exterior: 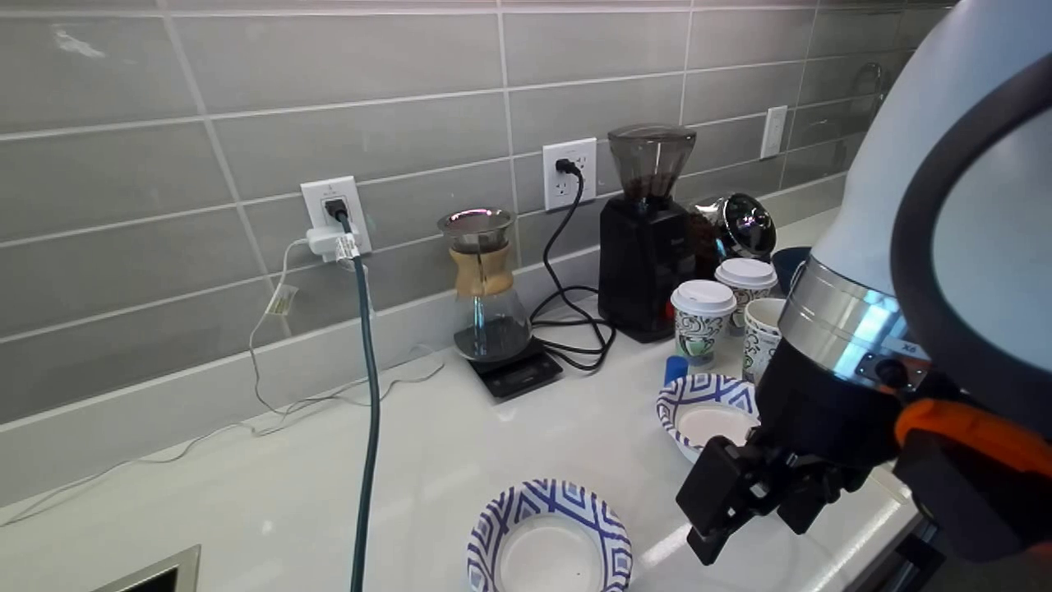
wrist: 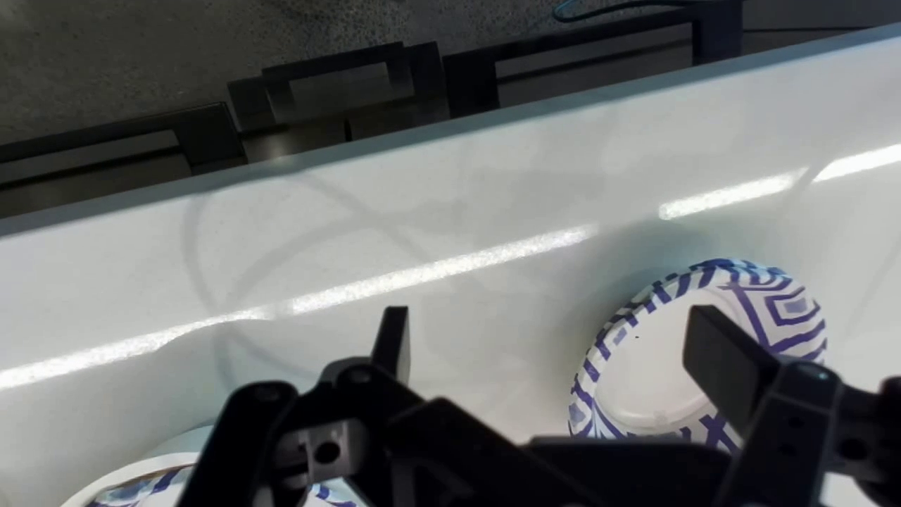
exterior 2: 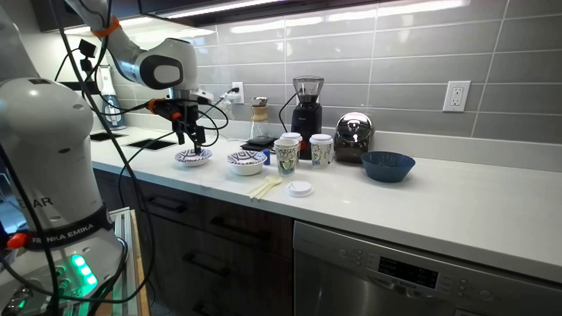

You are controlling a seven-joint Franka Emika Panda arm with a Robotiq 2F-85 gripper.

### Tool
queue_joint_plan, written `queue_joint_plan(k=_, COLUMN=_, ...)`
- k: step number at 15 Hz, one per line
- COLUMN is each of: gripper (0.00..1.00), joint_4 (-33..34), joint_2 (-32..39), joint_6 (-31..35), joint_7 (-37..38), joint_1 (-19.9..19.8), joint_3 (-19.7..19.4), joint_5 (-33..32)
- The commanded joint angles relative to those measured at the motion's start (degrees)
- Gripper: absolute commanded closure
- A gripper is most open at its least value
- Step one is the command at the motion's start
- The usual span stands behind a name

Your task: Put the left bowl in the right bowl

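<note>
The finger overlapping the left bowl (wrist: 654, 359) in the wrist view doesn't actually touch it, and my gripper (wrist: 552, 341) is spread wide with nothing between its fingers. Going by the right bowl (exterior 2: 246, 169), the left bowl is near it on the counter (exterior 2: 461, 206), clearly apart, while a little blue thing (exterior 2: 266, 156) and some patterned paper cups (exterior 2: 287, 162) are on its other side.

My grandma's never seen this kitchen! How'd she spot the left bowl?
In an exterior view, find the white counter and the nearer dark hole in it. The left bowl is the patterned one closer to that; the right bowl sits farther off.
</note>
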Motion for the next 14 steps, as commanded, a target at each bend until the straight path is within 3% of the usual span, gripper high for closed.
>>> queue_joint_plan(k=1, gripper=0.0, joint_4=0.97, joint_2=1.88, joint_6=0.82, joint_7=1.32, joint_1=0.02, joint_3=0.66, joint_5=-0.36)
queue_joint_plan(k=14, gripper=0.0, joint_4=7.83, joint_2=17.05, joint_6=12.59, joint_7=4.28, joint_1=0.22, joint_3=4.56, joint_5=2.7)
